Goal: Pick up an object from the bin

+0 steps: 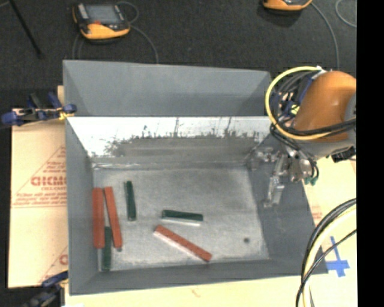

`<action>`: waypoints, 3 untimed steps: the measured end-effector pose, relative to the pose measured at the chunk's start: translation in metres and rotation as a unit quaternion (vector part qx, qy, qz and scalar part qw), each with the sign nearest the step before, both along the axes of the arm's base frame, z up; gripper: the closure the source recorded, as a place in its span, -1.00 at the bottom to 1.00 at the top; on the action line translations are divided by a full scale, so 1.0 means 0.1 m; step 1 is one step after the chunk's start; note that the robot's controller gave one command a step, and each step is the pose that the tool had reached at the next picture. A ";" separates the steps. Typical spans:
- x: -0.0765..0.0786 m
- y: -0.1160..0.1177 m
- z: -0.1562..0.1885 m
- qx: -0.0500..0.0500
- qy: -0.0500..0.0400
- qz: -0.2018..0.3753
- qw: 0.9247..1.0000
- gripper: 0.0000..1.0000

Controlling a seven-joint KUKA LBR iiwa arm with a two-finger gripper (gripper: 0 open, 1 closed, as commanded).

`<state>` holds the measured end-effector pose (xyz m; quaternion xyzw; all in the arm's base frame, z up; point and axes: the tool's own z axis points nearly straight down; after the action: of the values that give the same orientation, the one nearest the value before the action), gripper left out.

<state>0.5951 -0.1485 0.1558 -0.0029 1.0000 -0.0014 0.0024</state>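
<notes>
Tool (277,187) well right of green stick (182,216), near bin wall (288,231); open or closed unclear. May clip that wall descending.

Dark flooring (198,33) is lying under an orange handheld unit (101,21) (cable attached); a second unit (287,3) is sitting to its right.

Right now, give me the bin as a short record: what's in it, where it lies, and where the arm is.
bin: grey metal, sloped walls
left side: orange-red pair of sticks side by side; lengthwise green stick just right of them; low green stick at their near end
middle: crosswise green stick; slanted orange-red stick just below it
arm: in from the right, its end by the right wall, away from every stick
</notes>
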 end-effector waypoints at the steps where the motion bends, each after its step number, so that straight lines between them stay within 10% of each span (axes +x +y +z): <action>1: 0.00 0.00 0.00 0.000 0.000 0.000 1.000 -1.00; 2: 0.03 0.43 -0.39 -0.001 -0.002 0.029 1.000 -1.00; 3: -0.29 0.73 -0.50 0.002 0.004 0.043 0.999 -1.00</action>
<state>0.5660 -0.0752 0.1058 -0.0462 0.9989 0.0011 -0.0017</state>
